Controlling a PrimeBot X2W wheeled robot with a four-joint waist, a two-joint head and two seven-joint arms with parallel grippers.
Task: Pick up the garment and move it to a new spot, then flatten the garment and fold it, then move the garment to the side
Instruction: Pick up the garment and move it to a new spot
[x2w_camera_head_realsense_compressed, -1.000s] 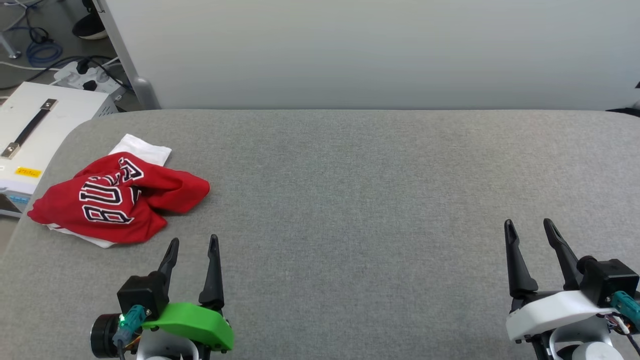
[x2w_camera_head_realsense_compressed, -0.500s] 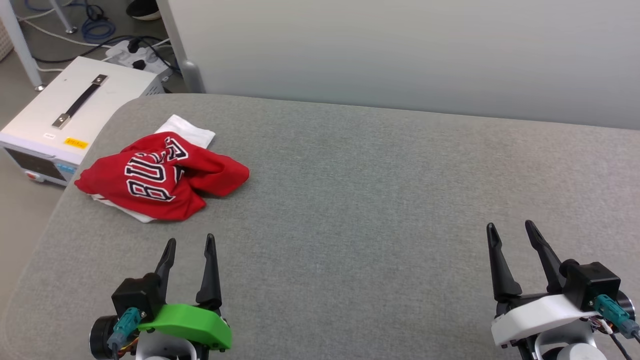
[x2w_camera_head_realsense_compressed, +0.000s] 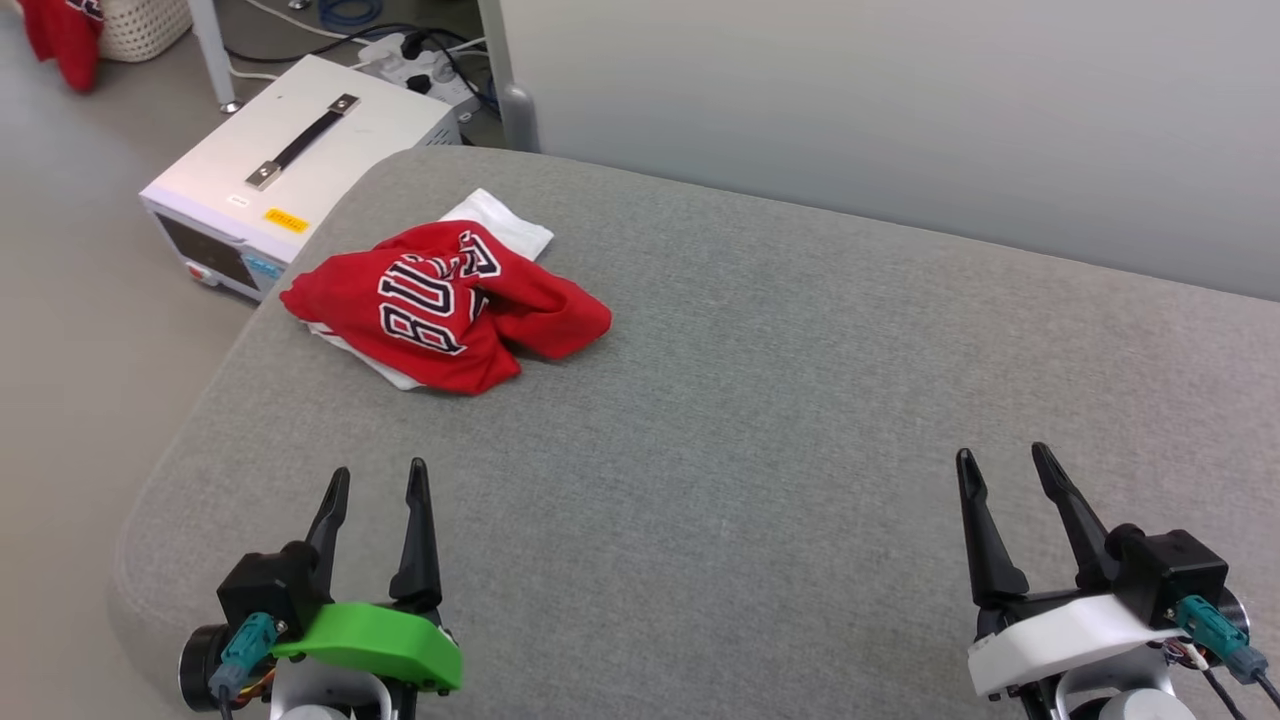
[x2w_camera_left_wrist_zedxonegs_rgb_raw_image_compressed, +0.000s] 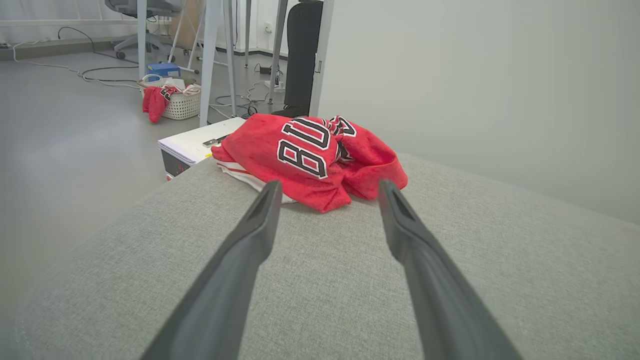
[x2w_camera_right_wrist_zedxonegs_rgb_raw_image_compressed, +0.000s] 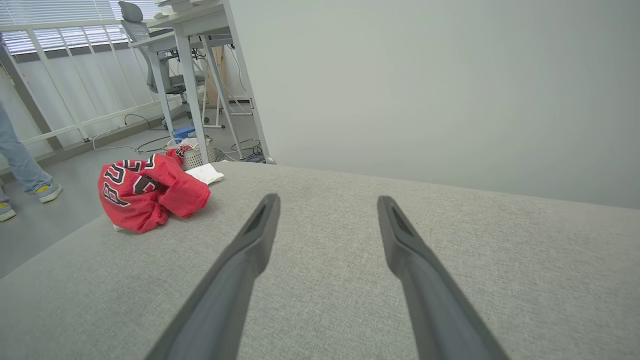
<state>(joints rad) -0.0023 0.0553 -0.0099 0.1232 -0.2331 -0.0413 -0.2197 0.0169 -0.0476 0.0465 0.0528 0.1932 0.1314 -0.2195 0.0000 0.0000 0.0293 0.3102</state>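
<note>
Bulls jersey (x2w_camera_head_realsense_compressed: 445, 305) bunched near grey table (x2w_camera_head_realsense_compressed: 760, 420) edge; left gripper (x2w_camera_head_realsense_compressed: 380, 468), right gripper (x2w_camera_head_realsense_compressed: 1002, 452) fingers apart, empty; shallow pinch may drag it off.

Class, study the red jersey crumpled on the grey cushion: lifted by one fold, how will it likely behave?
The red jersey is probably floppy: it lies bunched in soft folds, so it should hang and unfurl. It looks thin, likely light. Pushed, it would probably wrinkle on the textured grey cushion rather than slide.
</note>
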